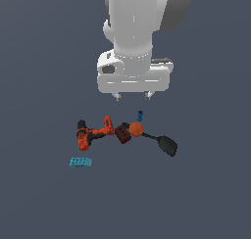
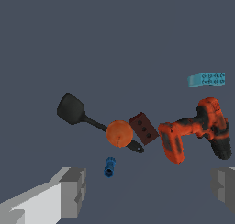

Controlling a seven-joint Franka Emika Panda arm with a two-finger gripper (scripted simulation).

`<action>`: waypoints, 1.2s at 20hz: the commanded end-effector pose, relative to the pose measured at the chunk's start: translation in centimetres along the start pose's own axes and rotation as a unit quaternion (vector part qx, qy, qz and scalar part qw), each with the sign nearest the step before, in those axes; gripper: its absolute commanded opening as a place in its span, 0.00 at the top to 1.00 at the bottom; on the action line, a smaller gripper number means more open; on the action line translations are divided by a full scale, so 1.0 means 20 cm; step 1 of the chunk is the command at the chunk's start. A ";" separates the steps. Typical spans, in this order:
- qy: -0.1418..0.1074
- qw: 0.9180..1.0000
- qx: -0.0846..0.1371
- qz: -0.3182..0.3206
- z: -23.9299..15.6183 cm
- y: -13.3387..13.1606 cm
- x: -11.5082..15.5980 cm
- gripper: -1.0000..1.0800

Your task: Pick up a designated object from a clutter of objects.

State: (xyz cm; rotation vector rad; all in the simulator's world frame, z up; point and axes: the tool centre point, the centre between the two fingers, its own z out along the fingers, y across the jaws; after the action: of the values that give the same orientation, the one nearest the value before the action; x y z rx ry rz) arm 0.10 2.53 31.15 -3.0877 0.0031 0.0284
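The black spatula point(image 1: 164, 143) lies flat with its broad blade toward the exterior view's right and its thin handle running under the orange ball point(image 1: 136, 129). In the wrist view the spatula point(image 2: 72, 109) shows its blade and part of the handle. My gripper point(image 1: 132, 96) hangs open above the clutter, holding nothing, over the tiny blue piece point(image 1: 140, 116). Its grey fingers point(image 2: 72, 191) frame the wrist view with a wide gap point(image 2: 149, 186). The dark red-brown block point(image 1: 122, 133) touches the ball.
An orange-and-black drill point(image 1: 91, 131) lies to the exterior view's left of the block; it shows as the drill point(image 2: 195, 132) in the wrist view. A teal studded brick point(image 1: 80, 162) sits apart, nearer the front left, seen as the brick point(image 2: 206, 79).
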 end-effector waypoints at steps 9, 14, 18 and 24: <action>0.006 1.000 0.014 -0.015 -0.02 -0.12 0.03 0.04; 0.006 1.000 0.014 -0.016 -0.02 -0.12 0.03 0.04; 0.006 1.000 0.012 -0.029 0.01 -0.13 0.04 0.04; 0.006 0.997 0.003 -0.071 0.12 -0.14 0.06 0.04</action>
State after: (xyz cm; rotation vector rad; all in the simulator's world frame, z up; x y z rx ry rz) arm 1.14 5.28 29.58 -3.0703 -0.1769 0.0038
